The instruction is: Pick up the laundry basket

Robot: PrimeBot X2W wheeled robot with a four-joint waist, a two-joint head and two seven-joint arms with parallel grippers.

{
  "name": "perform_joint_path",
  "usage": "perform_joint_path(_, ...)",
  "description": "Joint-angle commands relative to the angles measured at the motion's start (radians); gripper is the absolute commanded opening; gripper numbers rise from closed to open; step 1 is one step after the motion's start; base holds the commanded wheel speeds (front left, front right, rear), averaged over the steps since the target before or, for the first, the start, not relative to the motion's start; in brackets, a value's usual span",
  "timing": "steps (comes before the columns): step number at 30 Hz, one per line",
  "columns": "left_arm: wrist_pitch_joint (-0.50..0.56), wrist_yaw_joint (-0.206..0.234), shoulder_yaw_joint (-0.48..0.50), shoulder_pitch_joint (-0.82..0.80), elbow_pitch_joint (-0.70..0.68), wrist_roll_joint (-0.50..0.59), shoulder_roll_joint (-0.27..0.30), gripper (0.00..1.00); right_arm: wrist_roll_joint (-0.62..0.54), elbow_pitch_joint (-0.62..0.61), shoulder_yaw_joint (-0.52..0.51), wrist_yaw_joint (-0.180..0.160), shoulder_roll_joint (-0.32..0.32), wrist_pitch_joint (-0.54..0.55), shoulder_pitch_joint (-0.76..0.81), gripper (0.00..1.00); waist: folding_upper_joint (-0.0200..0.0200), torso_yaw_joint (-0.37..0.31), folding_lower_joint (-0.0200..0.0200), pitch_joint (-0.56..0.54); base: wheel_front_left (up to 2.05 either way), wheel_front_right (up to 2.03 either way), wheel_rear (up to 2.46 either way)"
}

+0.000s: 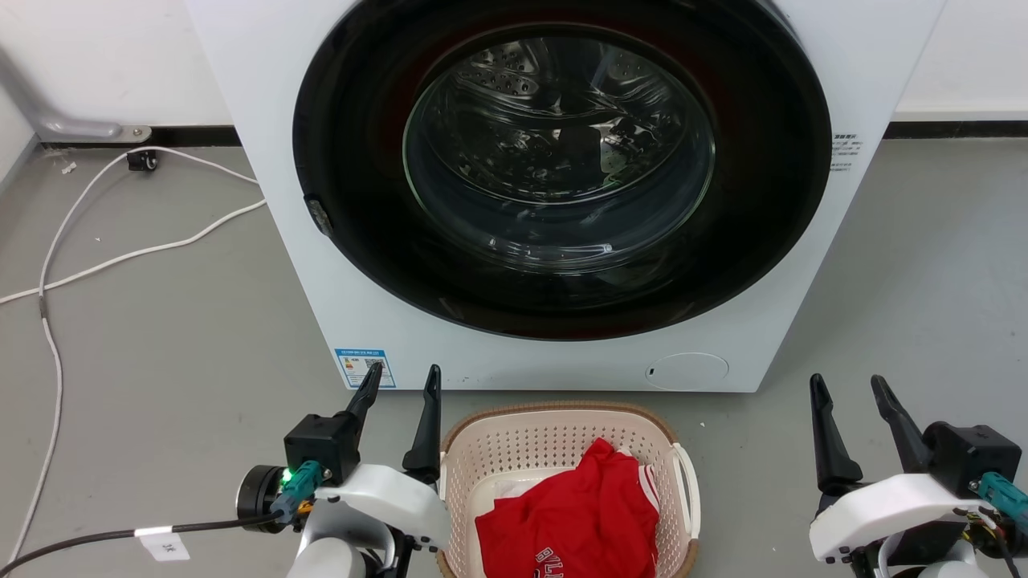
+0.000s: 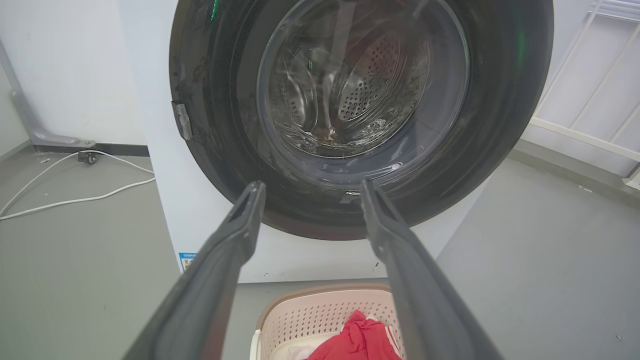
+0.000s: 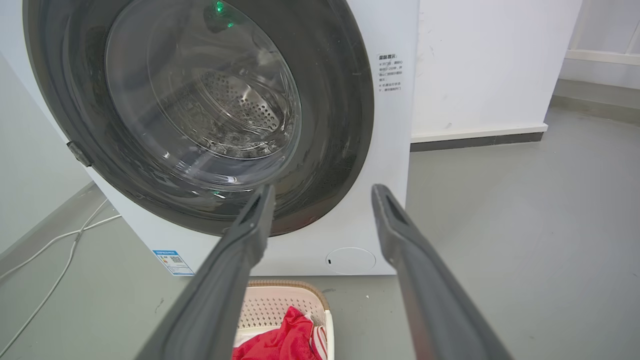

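Pickup not begun: laundry basket (image 1: 562, 437) not gripped. Left gripper (image 1: 405, 371) near its rim, right gripper (image 1: 847, 379) well apart; both spread, empty. Grasp & lift still to do.

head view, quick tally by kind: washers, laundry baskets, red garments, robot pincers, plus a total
white front-loading washing machine: 1
cream-beige perforated plastic laundry basket: 1
red fabric garment, lying in the basket: 1
dark two-fingered pincers: 2 (left pincer, right pincer)
total: 5
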Motion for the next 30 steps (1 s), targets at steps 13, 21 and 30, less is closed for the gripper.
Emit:
perform_joint_path(13,-0.034,0.027,-0.017,-0.023,0.014,0.103,0.001,1.00,-0.097,-0.028,0.003,0.000,0.000,-0.024,0.015,1.00,-0.0001,0.001,0.0000,0.003,0.00,0.00,0.00)
perform_joint_path(21,-0.045,0.035,-0.023,-0.025,0.019,0.143,0.001,1.00,-0.134,-0.026,0.004,0.000,0.000,-0.033,0.018,1.00,-0.0001,0.003,0.0000,0.007,0.00,0.00,0.00)
perform_joint_path(30,-0.051,0.036,-0.022,-0.027,0.025,0.142,0.001,1.00,-0.133,-0.020,0.001,0.000,0.000,-0.039,0.016,1.00,-0.0001,0.005,0.0000,0.010,0.00,0.00,0.00)
